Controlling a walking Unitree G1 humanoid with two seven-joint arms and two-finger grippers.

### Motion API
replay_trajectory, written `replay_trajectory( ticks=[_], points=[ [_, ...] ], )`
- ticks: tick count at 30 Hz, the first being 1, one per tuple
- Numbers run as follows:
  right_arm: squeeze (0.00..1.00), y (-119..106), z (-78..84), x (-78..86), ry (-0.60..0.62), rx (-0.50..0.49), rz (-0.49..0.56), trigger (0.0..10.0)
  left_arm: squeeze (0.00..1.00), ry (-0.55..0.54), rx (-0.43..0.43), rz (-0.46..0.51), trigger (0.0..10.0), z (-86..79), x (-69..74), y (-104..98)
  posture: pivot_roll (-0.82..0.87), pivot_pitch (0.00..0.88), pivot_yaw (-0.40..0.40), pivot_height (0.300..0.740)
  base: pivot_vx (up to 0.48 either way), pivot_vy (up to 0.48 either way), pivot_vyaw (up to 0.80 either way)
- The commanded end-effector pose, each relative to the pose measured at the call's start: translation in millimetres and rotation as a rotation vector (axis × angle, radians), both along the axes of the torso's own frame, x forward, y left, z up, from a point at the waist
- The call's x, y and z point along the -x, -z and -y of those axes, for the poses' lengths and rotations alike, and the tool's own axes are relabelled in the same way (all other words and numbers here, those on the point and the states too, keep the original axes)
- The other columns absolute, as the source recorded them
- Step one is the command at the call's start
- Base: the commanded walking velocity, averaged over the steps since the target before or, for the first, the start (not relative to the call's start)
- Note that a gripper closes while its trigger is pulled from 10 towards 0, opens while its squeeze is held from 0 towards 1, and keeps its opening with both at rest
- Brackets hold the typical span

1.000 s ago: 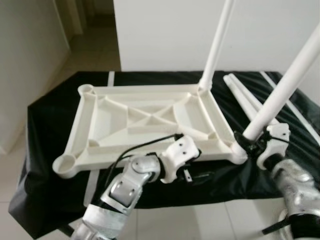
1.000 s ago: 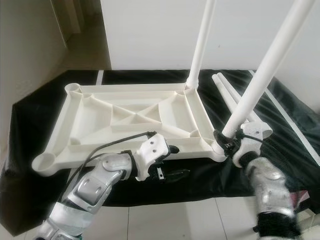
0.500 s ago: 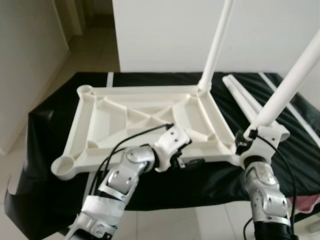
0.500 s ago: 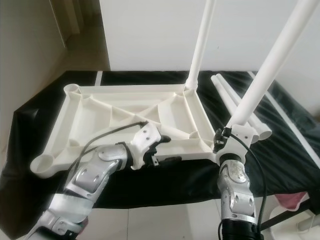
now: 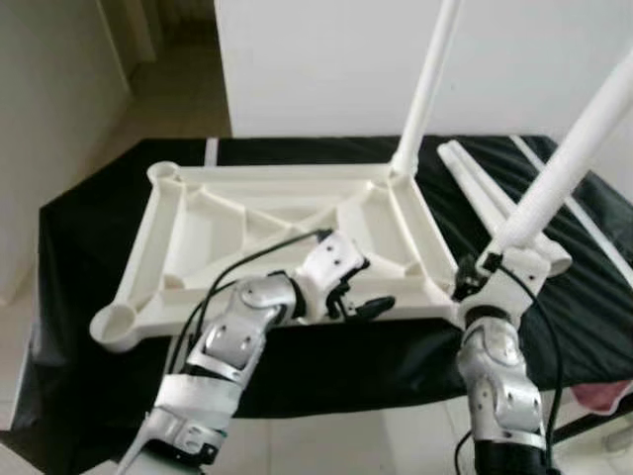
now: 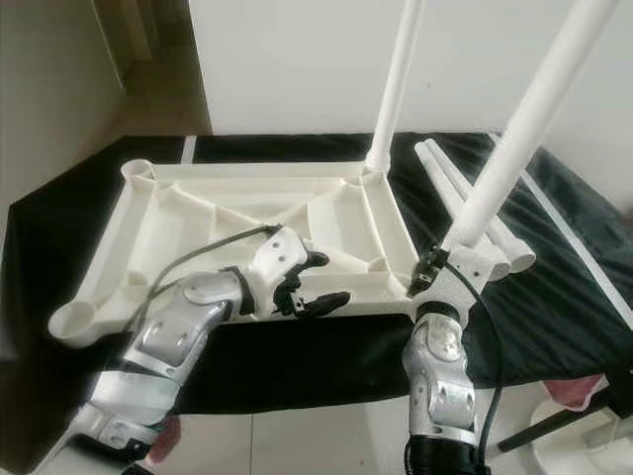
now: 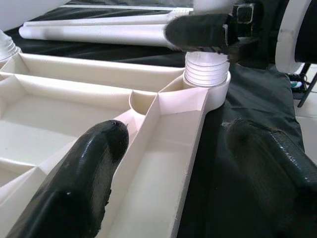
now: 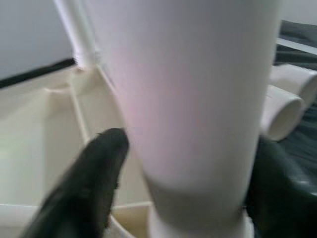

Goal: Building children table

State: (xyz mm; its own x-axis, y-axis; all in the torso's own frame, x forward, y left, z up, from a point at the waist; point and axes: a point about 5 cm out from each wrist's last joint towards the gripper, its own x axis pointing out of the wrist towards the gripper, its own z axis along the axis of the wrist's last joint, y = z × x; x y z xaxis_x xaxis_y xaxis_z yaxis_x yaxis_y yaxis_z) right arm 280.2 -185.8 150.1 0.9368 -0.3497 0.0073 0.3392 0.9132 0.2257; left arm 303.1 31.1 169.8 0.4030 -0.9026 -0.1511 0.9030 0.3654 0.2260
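A white plastic tabletop lies upside down on a black-covered surface. One white leg stands in its far right corner. A second leg leans up out of the near right corner socket. My right gripper is open around this leg just above the socket, a finger on each side. My left gripper is open, straddling the tabletop's near rim, one finger inside the frame and one outside. Two loose legs lie on the cloth to the right.
The black cloth drapes over the front edge down to a tiled floor. A white wall stands close behind. A pink item and a white object sit on the floor at the lower right.
My left gripper has moved forward from below the near edge onto the tabletop's rim. The right arm has swung in under the leg, its open fingers around it near the socket.
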Motion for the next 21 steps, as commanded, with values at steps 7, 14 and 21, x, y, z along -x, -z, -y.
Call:
replay_trajectory(
  ticks=[7, 14, 21],
  points=[
    [1.0, -4.8, 3.6, 4.2, -0.068, 0.05, 0.023, 10.0, 0.0, -0.077, 0.006, 0.023, 10.0, 1.3, -3.5, 0.0, -0.02, 0.0, 0.009, 0.74, 0.0, 0.0, 0.0],
    [0.0, -7.3, 27.4, 7.3, -0.206, 0.124, 0.023, 10.0, 0.0, -0.037, 0.014, 0.024, 10.0, 9.0, 3.0, 1.3, -0.03, 0.0, 0.013, 0.74, 0.0, 0.0, 0.0],
    [0.0, 3.6, 50.6, 8.2, -0.363, 0.254, -0.04, 10.0, 0.0, 0.052, 0.013, -0.024, 10.0, 19.8, 17.9, 9.2, -0.01, 0.0, 0.014, 0.74, 0.0, 0.0, 0.0]
  ],
)
